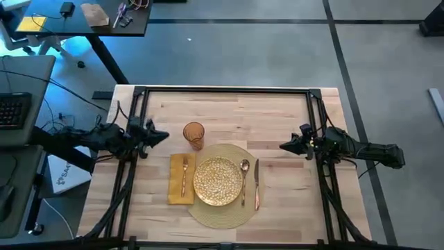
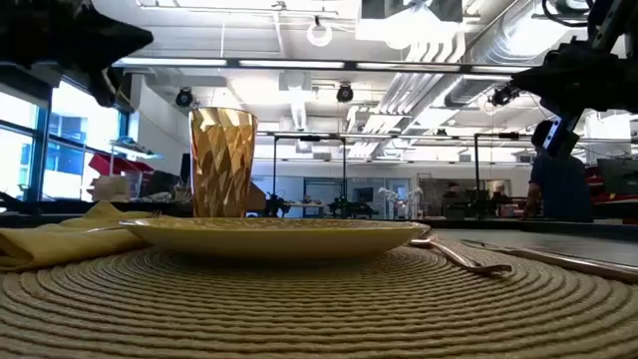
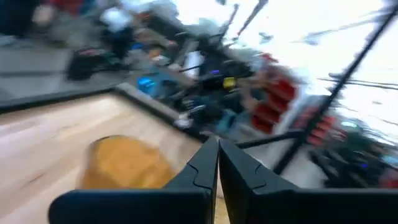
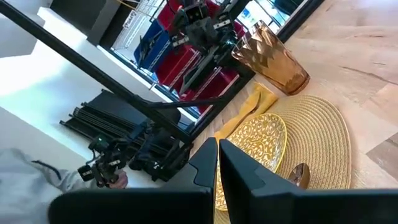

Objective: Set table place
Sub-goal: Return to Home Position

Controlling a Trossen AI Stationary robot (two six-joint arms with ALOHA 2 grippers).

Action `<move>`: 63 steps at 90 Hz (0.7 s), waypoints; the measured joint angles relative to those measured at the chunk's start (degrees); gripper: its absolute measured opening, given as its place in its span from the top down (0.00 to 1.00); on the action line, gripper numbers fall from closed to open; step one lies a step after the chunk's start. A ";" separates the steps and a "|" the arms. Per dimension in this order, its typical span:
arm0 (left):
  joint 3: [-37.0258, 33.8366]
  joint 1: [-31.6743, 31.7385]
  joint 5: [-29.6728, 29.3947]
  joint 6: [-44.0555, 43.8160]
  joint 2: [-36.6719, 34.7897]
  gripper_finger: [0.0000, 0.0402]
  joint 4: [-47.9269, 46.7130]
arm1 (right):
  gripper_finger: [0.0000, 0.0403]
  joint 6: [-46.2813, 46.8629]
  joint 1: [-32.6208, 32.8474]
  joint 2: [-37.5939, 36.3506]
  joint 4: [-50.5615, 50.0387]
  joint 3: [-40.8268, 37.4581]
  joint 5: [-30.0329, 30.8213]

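Butcher-block wood forms the light counter (image 1: 277,118), ringed by a black rail, and the place setting on it looks complete. A large round tan woven placemat (image 1: 222,221) carries a gold speckled round plate (image 1: 218,182) at its middle. A yellow folded napkin (image 1: 175,193) lies along the plate's left, and an amber faceted cup (image 1: 193,134) stands at the mat's far left edge. To the plate's right lie the copper knife (image 1: 256,184) and, between it and the plate, the copper spoon (image 1: 244,182); the copper fork (image 1: 184,177) rests on the napkin. With nothing left to place, the step in hand is probably the return to rest. The left arm (image 1: 104,139) and right arm (image 1: 347,148) sit at opposite side rails, well apart from the mat. The right jaws are pressed together on nothing. The left jaws seem the same, though that wrist view is smeared. The next move only calls for folding each arm home without brushing the cup.
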 joint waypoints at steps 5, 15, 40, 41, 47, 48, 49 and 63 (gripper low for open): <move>-2.45 1.17 2.99 2.43 0.04 1.00 2.73 | 1.00 0.01 0.00 0.14 0.02 0.00 0.00; -5.64 3.39 8.33 5.86 -0.03 1.00 8.76 | 1.00 0.00 0.00 0.25 0.00 0.00 0.02; -5.62 7.25 21.52 9.08 0.42 1.00 6.18 | 1.00 0.00 0.00 0.27 0.00 0.02 0.00; -5.62 7.26 21.53 9.32 0.42 1.00 5.89 | 1.00 0.00 0.00 0.27 0.00 0.02 0.01; -5.62 7.39 21.47 10.87 0.42 1.00 3.00 | 1.00 0.00 0.00 0.27 0.00 0.02 0.01; -5.62 7.40 21.45 11.09 0.42 1.00 2.29 | 1.00 0.00 0.00 0.27 0.00 0.02 0.02; -5.62 7.40 21.34 11.29 0.42 1.00 1.62 | 1.00 0.00 0.00 0.27 0.00 0.02 0.02; -5.56 7.40 18.36 11.90 1.18 1.00 -0.65 | 1.00 0.00 0.00 0.27 0.02 0.02 0.02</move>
